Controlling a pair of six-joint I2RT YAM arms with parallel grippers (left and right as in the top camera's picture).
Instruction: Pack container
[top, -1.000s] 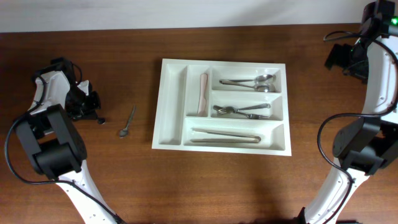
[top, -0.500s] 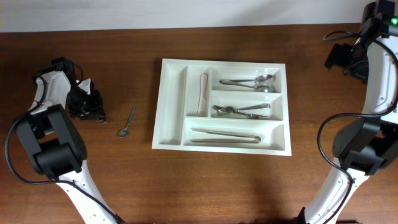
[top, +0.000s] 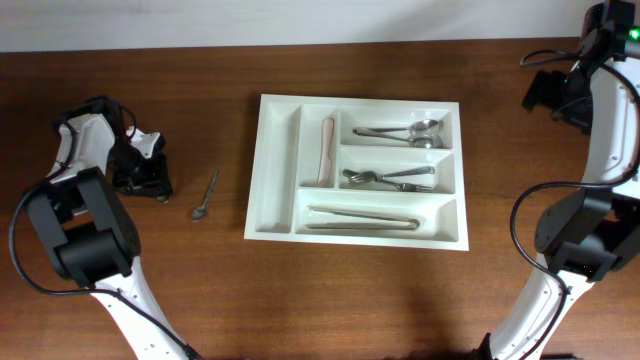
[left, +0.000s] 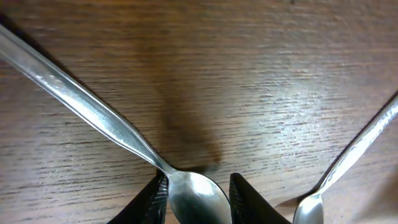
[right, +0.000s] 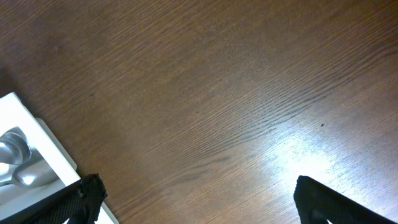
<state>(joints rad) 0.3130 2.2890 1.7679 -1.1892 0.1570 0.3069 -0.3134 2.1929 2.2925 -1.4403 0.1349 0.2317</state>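
Nearly packed, I judge: the container (top: 280, 170) holds cutlery, a loose spoon (top: 205, 195) waits on the tabletop (top: 400, 300), the left fingers (left: 155, 198) are part open around a second spoon (left: 198, 198), and the right fingers (right: 314, 199) are spread wide.

The left arm folds back at nine o'clock, its gripper (top: 155, 178) low over the table and aimed toward four o'clock, fingers (left: 155, 200) part open around the bowl of a spoon (left: 193, 196). The right arm reaches to two o'clock, its gripper (right: 199, 202) spread wide.
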